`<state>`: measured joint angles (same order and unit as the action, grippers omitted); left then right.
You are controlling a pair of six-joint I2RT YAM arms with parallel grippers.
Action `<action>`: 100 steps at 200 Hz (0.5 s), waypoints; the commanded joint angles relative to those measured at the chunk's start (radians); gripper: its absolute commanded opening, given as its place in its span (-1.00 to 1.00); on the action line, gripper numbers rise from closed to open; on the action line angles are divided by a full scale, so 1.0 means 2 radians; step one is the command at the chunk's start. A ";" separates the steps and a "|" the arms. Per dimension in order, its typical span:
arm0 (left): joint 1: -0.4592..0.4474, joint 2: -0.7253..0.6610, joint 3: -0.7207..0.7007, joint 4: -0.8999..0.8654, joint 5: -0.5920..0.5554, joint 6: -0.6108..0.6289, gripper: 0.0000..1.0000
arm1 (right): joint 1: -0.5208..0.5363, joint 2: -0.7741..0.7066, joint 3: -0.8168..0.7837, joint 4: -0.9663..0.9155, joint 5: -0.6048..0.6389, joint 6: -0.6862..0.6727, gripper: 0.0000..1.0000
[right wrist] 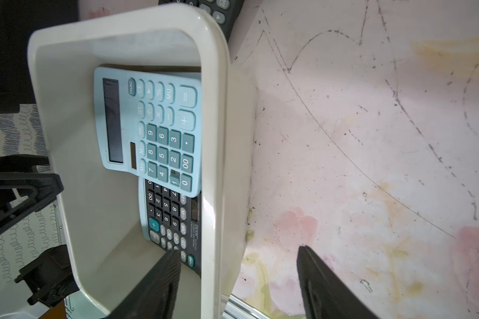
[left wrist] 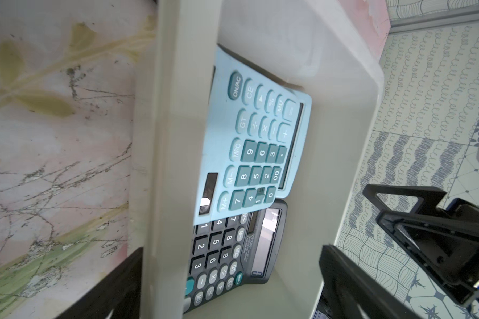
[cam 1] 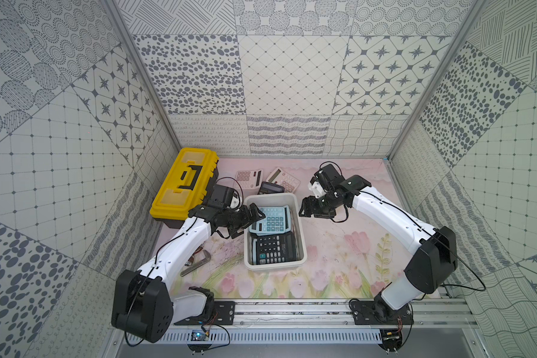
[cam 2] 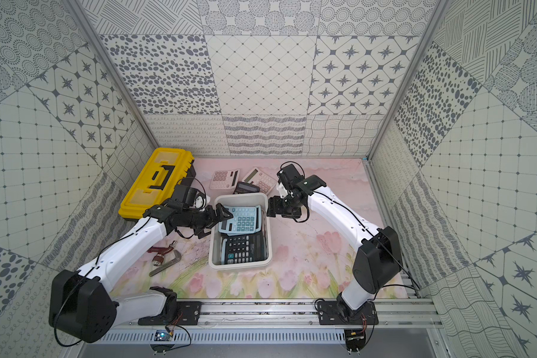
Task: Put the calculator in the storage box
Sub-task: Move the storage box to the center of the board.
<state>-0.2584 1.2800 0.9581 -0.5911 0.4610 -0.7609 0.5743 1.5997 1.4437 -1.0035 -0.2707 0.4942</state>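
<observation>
Blue calculator (cam 1: 272,219) in storage box (cam 1: 273,266), outside jaws.

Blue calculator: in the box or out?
In. The blue calculator lies keys-up inside the white box, overlapping a black calculator.

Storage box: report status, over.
Open, empty: left gripper over one long rim, right gripper at opposite rim. Blue calculator in storage box, atop black calculator. Outside, behind box: pink calculators, dark calculator.
</observation>
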 commanded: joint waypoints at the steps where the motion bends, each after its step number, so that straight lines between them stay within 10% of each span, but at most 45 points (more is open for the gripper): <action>1: -0.034 0.024 0.012 0.047 0.009 -0.024 0.99 | -0.012 -0.027 -0.014 0.027 -0.004 0.005 0.45; 100: -0.137 0.137 0.113 0.091 -0.010 -0.049 0.99 | -0.095 -0.106 -0.096 0.048 -0.022 -0.001 0.45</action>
<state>-0.4664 1.4841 1.1030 -0.5182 0.4309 -0.8276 0.4240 1.4437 1.2865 -0.9428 -0.2977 0.4976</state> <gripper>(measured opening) 0.996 0.725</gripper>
